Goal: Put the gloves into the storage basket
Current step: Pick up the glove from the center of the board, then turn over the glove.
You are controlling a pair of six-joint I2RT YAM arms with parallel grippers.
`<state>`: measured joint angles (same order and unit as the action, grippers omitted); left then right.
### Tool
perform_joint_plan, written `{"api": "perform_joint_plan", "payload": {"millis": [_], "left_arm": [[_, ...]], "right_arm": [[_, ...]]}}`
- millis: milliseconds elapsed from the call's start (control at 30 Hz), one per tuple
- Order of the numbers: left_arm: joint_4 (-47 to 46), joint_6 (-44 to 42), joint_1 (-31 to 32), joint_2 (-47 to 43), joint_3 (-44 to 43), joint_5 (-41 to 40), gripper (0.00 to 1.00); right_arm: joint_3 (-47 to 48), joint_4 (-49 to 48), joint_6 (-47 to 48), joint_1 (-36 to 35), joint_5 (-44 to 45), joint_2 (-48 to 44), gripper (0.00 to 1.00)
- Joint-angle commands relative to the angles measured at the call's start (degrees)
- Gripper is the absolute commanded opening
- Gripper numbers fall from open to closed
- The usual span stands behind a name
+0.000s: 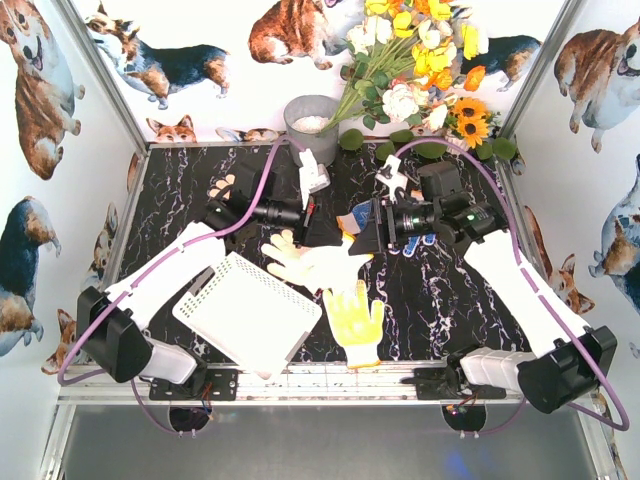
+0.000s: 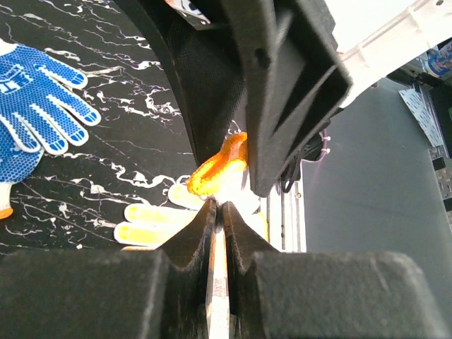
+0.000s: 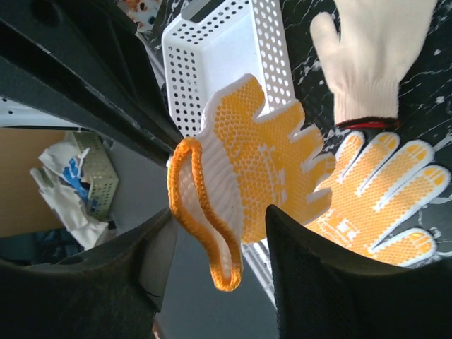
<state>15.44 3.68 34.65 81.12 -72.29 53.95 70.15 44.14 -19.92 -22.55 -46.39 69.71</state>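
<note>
The orange-dotted glove (image 3: 261,152) hangs in the air at mid-table, palm toward the right wrist camera, its orange cuff (image 3: 201,212) drooping open in a loop. The left gripper (image 2: 217,208) has it. Its fingers are pressed to a thin slit with a white strip of fabric caught between them, and the cuff bunches just past their tips. The right gripper (image 3: 219,215) faces it head-on with its jaws standing apart and the cuff dangling in the gap (whether a pad touches the fabric cannot be told).

From overhead the two grippers meet nose to nose beyond the far right side of the storage basket (image 1: 255,320). The held glove is not over the basket, which lies skewed on the table by the left arm, with no glove in it.

A cream glove (image 1: 305,262) lies flat just beside the basket's far right edge. Its dark-banded cuff meets the fingertips of a yellow-dotted glove (image 1: 356,320), which lies spread just off the basket's right corner. Two blue dotted gloves (image 2: 35,99) lie overlapping on the black marbled table (image 1: 450,300), off to the left in the left wrist view and well apart from the held glove.

At the back edge stands a grey bucket (image 1: 310,122), with a bunch of yellow, white and orange flowers (image 1: 415,60) beside it.
</note>
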Motion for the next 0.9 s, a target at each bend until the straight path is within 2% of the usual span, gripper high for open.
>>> {"api": "perform_joint_plan", "payload": {"millis": [0,33,133,167,200,233,267,300,367,433,500,700,867], "left_arm": [[-1.9,0.0,0.9,-0.6,-0.2,1.8,0.00],[-1.9,0.0,1.1,-0.4,-0.3,1.7,0.00],[-2.2,0.2,1.4,-0.2,-0.5,0.0,0.00],[-2.6,0.6,1.5,-0.4,-0.3,-2.2,0.02],[-3.1,1.1,1.5,-1.0,0.4,-5.6,0.14],[-5.3,3.1,1.6,-2.3,2.4,-12.1,0.44],[-9.3,5.8,1.6,-4.1,5.4,-18.3,0.61],[-12.1,7.1,1.8,-5.8,7.9,-23.0,0.71],[-16.1,7.6,2.8,-9.8,12.6,-33.0,0.83],[-16.7,6.5,4.6,-12.8,15.3,-44.0,0.87],[-16.4,5.4,6.9,-14.5,16.8,-50.9,0.88],[-19.5,1.4,18.1,-15.5,19.2,-63.1,0.91],[-25.4,-1.1,23.9,-11.8,18.5,-67.1,0.91]], "right_arm": [[-0.9,-4.3,-2.0,-0.9,-3.4,-1.6,0.48],[-1.1,-4.4,-2.2,-1.0,-3.4,-1.6,0.40],[-2.6,-6.3,-4.6,-1.0,-2.7,-2.6,0.06],[-3.7,-7.1,-5.8,-1.0,-0.6,-3.2,0.00],[-4.9,-7.8,-7.3,-0.9,2.1,-4.1,0.00],[-7.1,-9.1,-9.9,-0.9,6.0,-5.2,0.00],[-10.0,-10.7,-13.8,-0.7,9.7,-7.2,0.00],[-12.1,-12.3,-16.2,-0.1,11.7,-8.1,0.00],[-15.2,-15.0,-23.0,1.4,15.2,-9.2,0.00],[-17.2,-17.9,-30.2,2.5,18.2,-10.3,0.00],[-18.6,-22.0,-35.8,2.6,20.1,-11.6,0.00],[-18.9,-23.6,-44.4,2.5,29.8,-15.5,0.00],[-18.8,-24.2,-49.0,2.5,35.5,-19.0,0.00]]}}
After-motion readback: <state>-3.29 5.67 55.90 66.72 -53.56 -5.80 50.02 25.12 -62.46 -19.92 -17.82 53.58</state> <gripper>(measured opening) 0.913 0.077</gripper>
